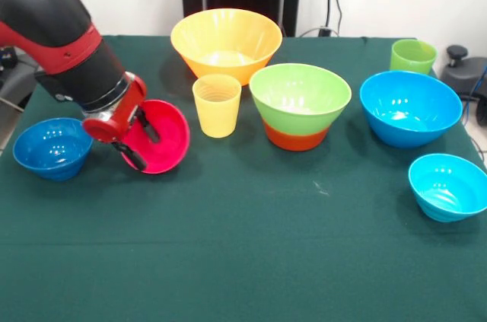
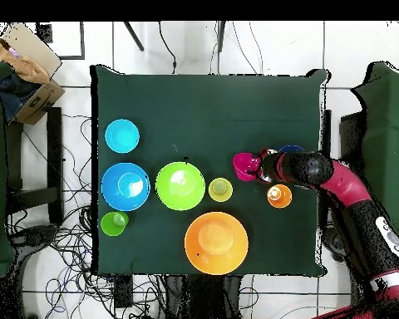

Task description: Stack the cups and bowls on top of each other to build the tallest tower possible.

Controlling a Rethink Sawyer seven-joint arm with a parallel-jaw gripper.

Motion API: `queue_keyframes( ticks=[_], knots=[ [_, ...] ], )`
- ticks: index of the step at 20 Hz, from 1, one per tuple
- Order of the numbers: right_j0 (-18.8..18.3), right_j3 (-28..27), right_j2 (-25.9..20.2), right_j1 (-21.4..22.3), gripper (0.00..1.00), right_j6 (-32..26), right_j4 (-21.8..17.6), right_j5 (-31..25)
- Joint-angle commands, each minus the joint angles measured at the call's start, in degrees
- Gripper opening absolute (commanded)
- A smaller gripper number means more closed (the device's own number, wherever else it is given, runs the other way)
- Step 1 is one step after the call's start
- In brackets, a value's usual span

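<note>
My gripper (image 1: 139, 141) is open at the rim of the magenta bowl (image 1: 161, 137), which is tilted on its side at the table's left; both also show in the overhead view, gripper (image 2: 259, 166) and bowl (image 2: 243, 165). The small dark blue bowl (image 1: 52, 147) sits just left of it. The light green bowl (image 1: 299, 96) sits on the orange-red bowl (image 1: 297, 138). The pale yellow cup (image 1: 217, 105) stands beside them on the cloth. The orange cup (image 2: 278, 196) shows only overhead, next to the arm. The light green cup (image 1: 413, 55) stands far right.
The big yellow-orange bowl (image 1: 226, 42) stands at the back. The big blue bowl (image 1: 411, 106) and small cyan bowl (image 1: 449, 185) are at the right. A cardboard box (image 2: 24, 62) and cables lie beside the green table (image 1: 243, 261).
</note>
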State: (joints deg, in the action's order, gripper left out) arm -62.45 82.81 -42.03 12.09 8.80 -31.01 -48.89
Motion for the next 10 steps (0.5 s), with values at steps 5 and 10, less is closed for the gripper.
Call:
queue_keyframes(
  ticks=[5, 10],
  knots=[
    [3.3, 8.3, -2.1, 1.2, 1.0, 0.1, -6.9, 10.3],
    [4.0, 7.8, -1.1, 1.6, 1.0, 0.4, -7.6, 10.8]
  ],
)
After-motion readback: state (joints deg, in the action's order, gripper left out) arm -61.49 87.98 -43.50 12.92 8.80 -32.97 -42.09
